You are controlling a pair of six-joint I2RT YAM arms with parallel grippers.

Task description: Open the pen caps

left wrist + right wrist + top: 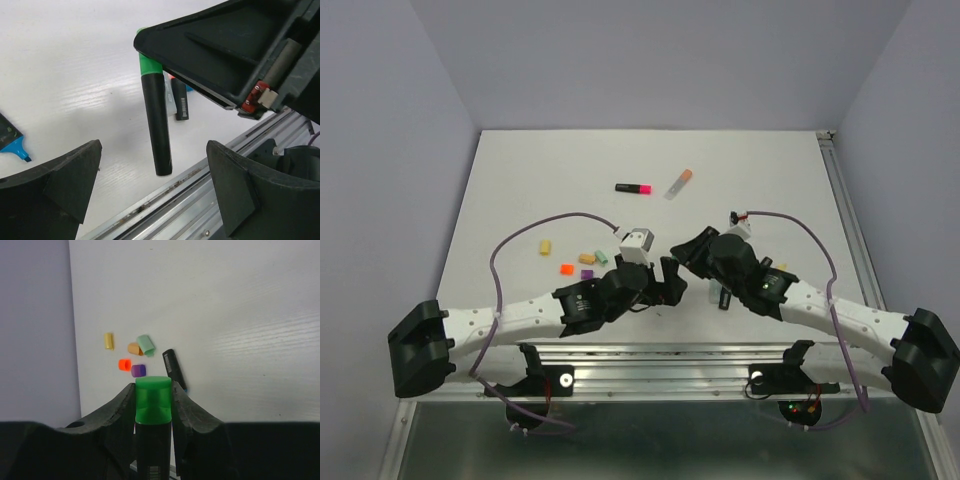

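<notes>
My right gripper (153,396) is shut on a black pen by its green cap (153,400). In the left wrist view the green cap (149,65) pokes out under the right gripper (225,55), and the black barrel (158,125) hangs down above the table. My left gripper (155,187) is open, its fingers (62,185) wide on either side of the barrel's lower end and not touching it. In the top view both grippers meet near the front middle, left (672,284) and right (683,257). Loose yellow (108,340), peach (133,348), pale green (146,344), orange (124,364) and purple (138,370) caps lie together.
A black pen with a blue tip (173,368) lies near the caps, and it also shows in the left wrist view (12,142). Another black pen (179,100) lies to the right of the held one. A black pink-tipped pen (634,187) and a pale orange-tipped pen (679,184) lie farther back. The metal rail (210,200) runs along the front.
</notes>
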